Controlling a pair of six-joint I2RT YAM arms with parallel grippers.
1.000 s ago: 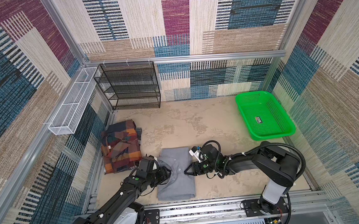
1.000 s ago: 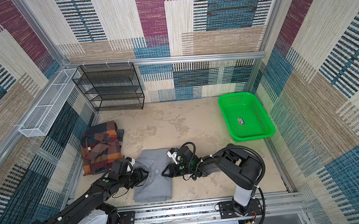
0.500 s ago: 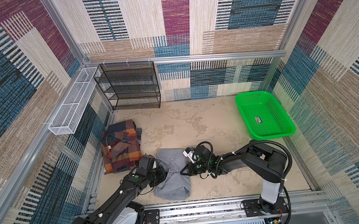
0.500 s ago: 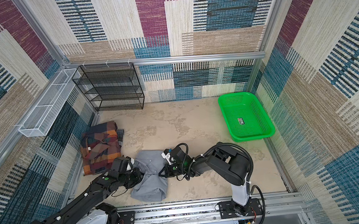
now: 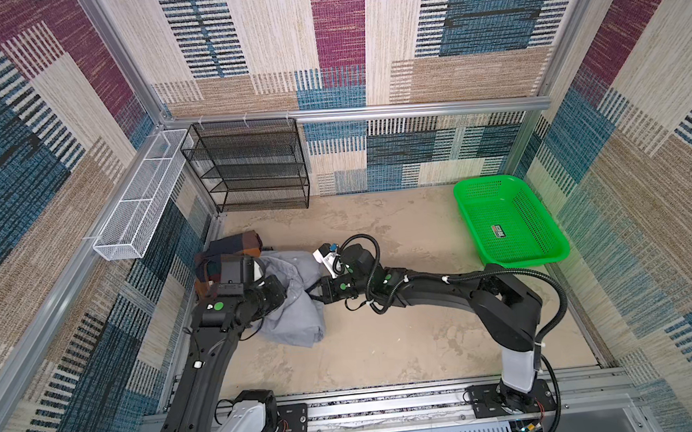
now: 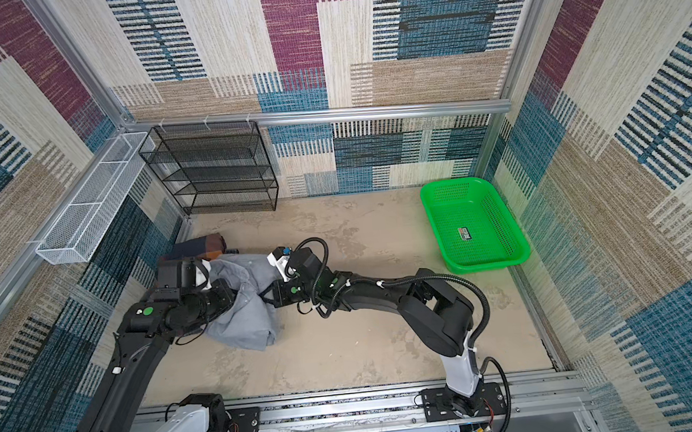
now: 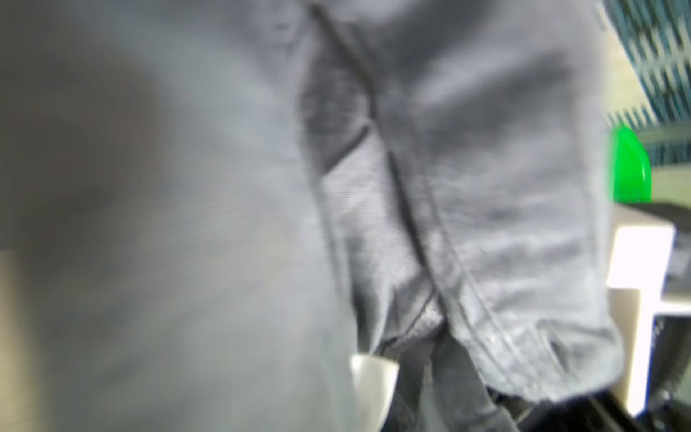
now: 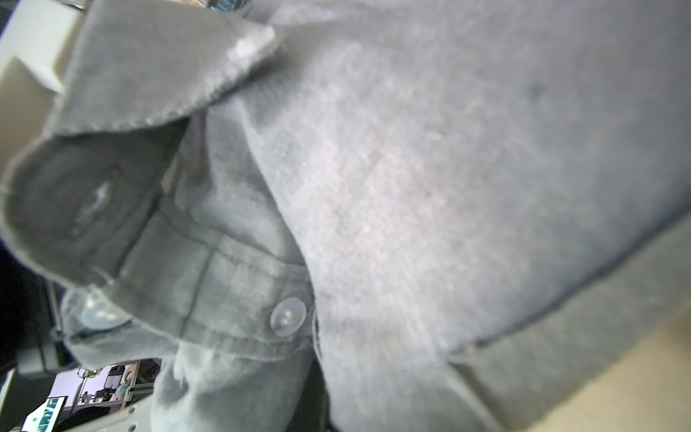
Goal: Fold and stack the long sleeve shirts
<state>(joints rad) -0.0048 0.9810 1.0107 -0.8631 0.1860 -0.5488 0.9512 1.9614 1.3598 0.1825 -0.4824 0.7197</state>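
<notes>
Gray shirt (image 5: 297,312) now dragged leftward (toward plaid shirt (image 5: 234,245)).

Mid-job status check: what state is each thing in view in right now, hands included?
gray shirt: bunched, partly lifted between both hands.
plaid shirt: lying by the left wall, mostly hidden behind the left arm.
left hand: appears closed on the gray shirt, fingertips buried in cloth.
right hand: closed on the gray shirt.
green basket: upright, empty.
black rack: shelves empty.
white wire basket: empty.
</notes>
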